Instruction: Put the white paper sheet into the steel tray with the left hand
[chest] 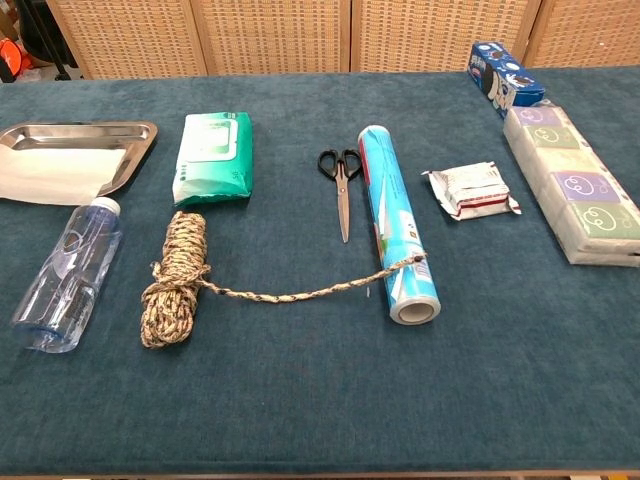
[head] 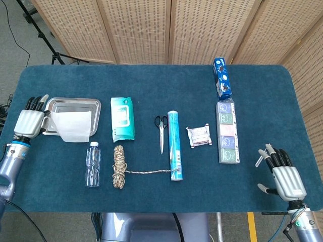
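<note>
The white paper sheet [head: 72,125] lies mostly flat in the steel tray [head: 75,103] at the table's left, its front edge hanging over the tray's near rim. The chest view shows the white paper sheet [chest: 55,172] spread low across the steel tray [chest: 90,132]. My left hand [head: 30,121] is at the tray's left end, fingers pointing away from me, holding the sheet's left edge. My right hand [head: 282,174] is held open above the front right of the table, holding nothing. Neither hand appears in the chest view.
In front of the tray lies a clear bottle [head: 92,164]. Right of it are a rope coil [head: 118,166], a wipes pack [head: 122,118], scissors [head: 161,132], a blue roll [head: 175,145], a small packet [head: 198,136], a tissue pack [head: 227,132] and a blue box [head: 222,78].
</note>
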